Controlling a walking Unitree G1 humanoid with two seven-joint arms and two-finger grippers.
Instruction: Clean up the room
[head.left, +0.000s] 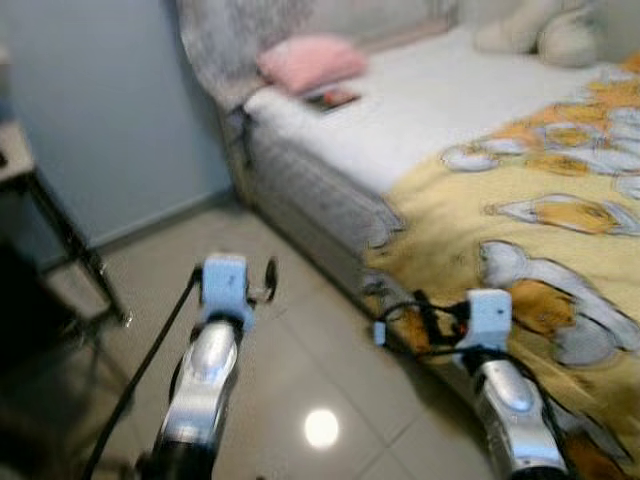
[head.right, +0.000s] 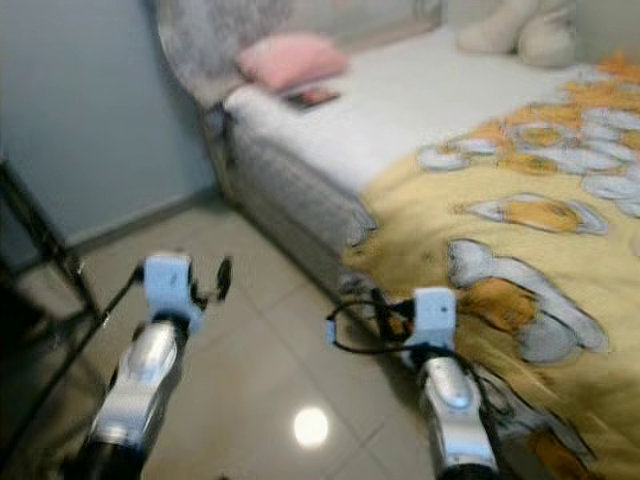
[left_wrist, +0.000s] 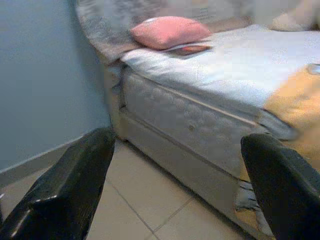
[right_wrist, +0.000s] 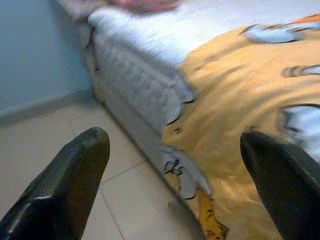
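Left eye view shows us standing on a pale tiled floor beside a bed that runs from 5 o'clock up to 1 o'clock. We hold both arms forward, low and roughly level. Our left gripper hovers over the tiles at 7 o'clock, its two black fingers spread wide apart with nothing between them. Our right gripper reaches out at 5 o'clock, near the bed's edge, fingers likewise splayed and empty. A yellow patterned blanket covers the nearer end of the bed and droops over its side just beside our right gripper. At 12 o'clock a pink pillow lies at the head of the bed, with a small flat object just beside it.
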